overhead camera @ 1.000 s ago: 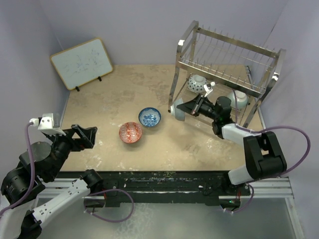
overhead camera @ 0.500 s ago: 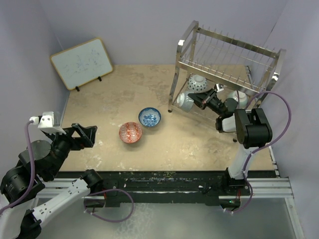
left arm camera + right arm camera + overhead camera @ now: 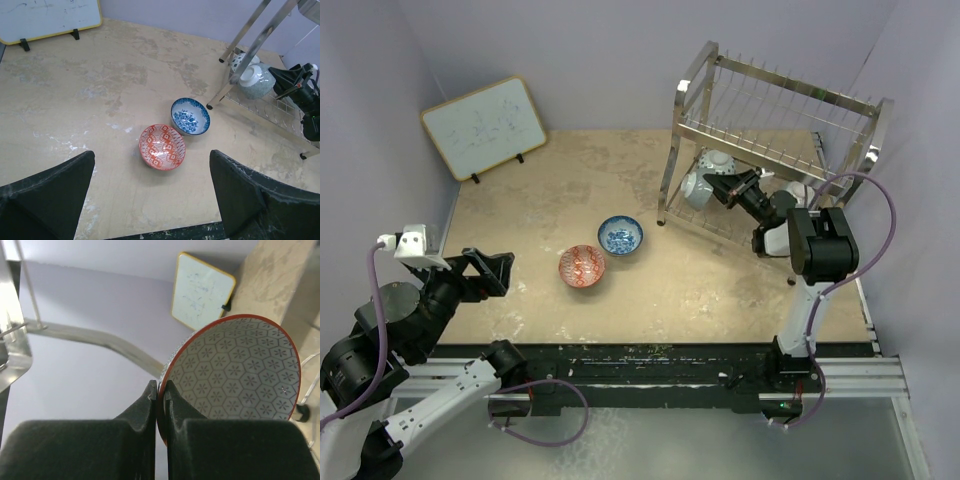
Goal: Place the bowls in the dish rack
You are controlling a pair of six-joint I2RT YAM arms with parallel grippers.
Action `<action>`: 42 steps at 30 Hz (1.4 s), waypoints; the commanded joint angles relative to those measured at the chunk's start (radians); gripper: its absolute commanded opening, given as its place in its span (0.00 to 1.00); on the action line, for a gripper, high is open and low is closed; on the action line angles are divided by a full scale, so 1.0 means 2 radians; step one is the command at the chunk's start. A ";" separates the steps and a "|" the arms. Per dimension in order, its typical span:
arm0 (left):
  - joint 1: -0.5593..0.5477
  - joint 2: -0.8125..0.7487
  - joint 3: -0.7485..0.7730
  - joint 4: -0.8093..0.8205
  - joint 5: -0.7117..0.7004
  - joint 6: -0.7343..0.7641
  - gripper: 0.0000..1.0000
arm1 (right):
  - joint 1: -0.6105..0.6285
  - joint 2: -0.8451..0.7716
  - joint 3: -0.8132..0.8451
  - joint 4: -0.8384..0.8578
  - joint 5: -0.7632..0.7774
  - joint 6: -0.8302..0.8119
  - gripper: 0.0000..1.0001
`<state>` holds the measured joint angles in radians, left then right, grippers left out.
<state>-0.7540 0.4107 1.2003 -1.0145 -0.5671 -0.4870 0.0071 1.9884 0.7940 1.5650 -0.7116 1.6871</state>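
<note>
Five bowls, one dish rack (image 3: pixel 670 170). In hand: a pale bowl with hexagon-patterned inside (image 3: pixel 235 370), pinched by its rim in the right gripper (image 3: pixel 722 188), a finger pressed on each side of the wall. It stood on edge at the left end of the rack's lower tier, directly left of the claw, mouth toward the wrist, just near of a dotted blue-and-white bowl (image 3: pixel 718 163). Whether it bore on the wires could not be told. A plain pale bowl (image 3: pixel 800 193) sat at the tier's right end. On the table (image 3: pixel 520 220): a red-orange bowl (image 3: pixel 582 266) and a blue bowl (image 3: pixel 620 235), nearer the left gripper (image 3: pixel 492 274), which was spread and empty. The rack leg and prongs likely crowded any release. A whiteboard (image 3: pixel 483 126) stood far left.
</note>
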 commanded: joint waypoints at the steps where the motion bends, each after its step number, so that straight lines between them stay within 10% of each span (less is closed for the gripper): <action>1: -0.002 -0.001 0.012 0.008 0.004 0.003 0.99 | -0.002 0.013 0.023 0.146 0.038 0.011 0.00; 20: -0.002 -0.010 0.023 -0.012 0.000 0.002 0.99 | -0.005 0.047 0.026 0.109 0.055 -0.029 0.00; 42: -0.002 0.004 0.006 0.012 0.014 0.004 0.99 | -0.053 0.017 -0.035 -0.008 0.057 -0.115 0.22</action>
<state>-0.7540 0.3954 1.2186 -1.0359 -0.5529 -0.4870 -0.0811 2.0506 0.7631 1.5768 -0.6182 1.5200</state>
